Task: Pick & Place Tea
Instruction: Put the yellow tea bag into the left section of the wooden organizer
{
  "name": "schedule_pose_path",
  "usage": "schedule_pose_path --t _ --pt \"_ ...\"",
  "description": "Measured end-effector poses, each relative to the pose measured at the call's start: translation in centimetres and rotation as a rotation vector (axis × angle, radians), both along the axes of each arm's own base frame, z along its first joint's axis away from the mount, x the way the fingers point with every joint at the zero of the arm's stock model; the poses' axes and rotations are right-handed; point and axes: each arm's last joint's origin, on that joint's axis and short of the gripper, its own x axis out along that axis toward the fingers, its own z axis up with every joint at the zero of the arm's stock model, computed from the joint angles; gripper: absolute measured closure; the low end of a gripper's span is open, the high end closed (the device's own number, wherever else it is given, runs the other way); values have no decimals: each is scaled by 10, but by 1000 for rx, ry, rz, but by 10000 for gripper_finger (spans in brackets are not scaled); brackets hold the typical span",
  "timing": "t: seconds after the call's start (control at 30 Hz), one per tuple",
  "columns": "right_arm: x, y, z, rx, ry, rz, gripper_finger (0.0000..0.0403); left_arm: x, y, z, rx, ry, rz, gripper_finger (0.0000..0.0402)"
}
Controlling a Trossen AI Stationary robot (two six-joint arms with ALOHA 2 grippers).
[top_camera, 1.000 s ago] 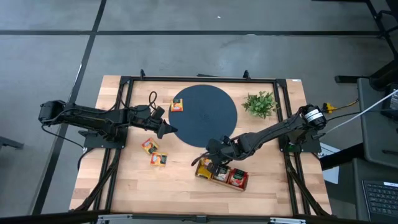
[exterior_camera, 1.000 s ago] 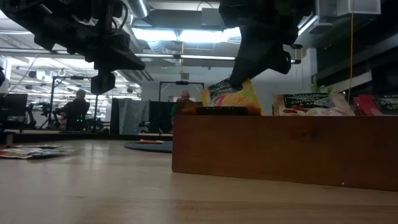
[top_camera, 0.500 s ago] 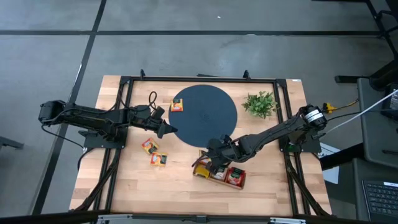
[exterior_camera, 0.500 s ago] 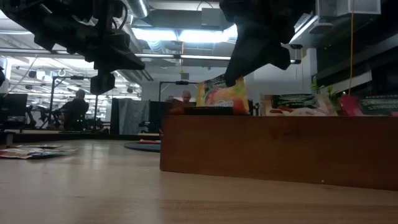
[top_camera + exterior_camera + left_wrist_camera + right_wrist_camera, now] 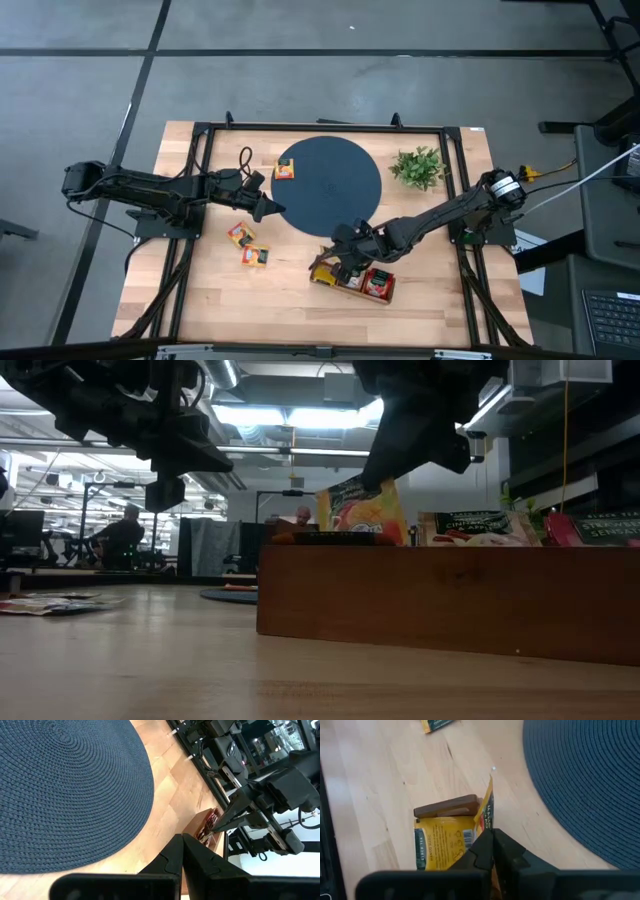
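A long wooden tray (image 5: 350,291) lies on the table near its front, with tea packets standing in it (image 5: 480,525). My right gripper (image 5: 338,264) is over the tray's left end, shut on an orange-yellow tea packet (image 5: 362,510). A second yellow packet (image 5: 442,842) lies flat in that end compartment. Two loose packets (image 5: 241,234) (image 5: 256,256) lie on the wood at the left. One more packet (image 5: 285,169) lies on the round dark mat (image 5: 328,183). My left gripper (image 5: 272,210) hangs shut above the mat's left edge, holding nothing. My right gripper pinches the orange-yellow packet by its upper edge (image 5: 485,820) between its two fingers (image 5: 505,851). The fingers slant down from the table's right side. The packet stands on edge, nearly upright, and its lower part is inside the tray's left end compartment (image 5: 300,575).
A small green plant (image 5: 418,166) stands at the far right beside the mat. Black frame rails (image 5: 200,180) run along the table's left, right and far sides. Bare wood lies in front of the tray and at the near left.
The wooden tray's left end has shifted a little toward the table's left. The orange-yellow packet in my right gripper has gone along with it and still stands upright in the end compartment. My left arm has kept still.
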Motion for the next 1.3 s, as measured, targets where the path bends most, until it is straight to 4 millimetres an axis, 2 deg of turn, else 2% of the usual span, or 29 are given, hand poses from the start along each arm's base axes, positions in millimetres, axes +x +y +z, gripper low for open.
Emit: schedule_pose_path --t 0.2,0.53,0.77,1.03,1.23,1.3 --pt "1 0 0 14 -9 -14 368 0 0 0 0 0 0 398" --pt "1 0 1 10 -15 -5 312 0 0 0 0 0 0 398" --pt "3 -7 3 40 6 39 302 0 0 0 10 -1 -4 398" --pt "2 -9 16 178 -8 184 320 1 -2 3 41 -28 -22 398" --pt "-2 -9 16 228 34 190 391 14 -26 42 293 -107 -184 398" --pt "-3 -8 16 259 53 201 394 18 -35 53 383 -90 -225 398"
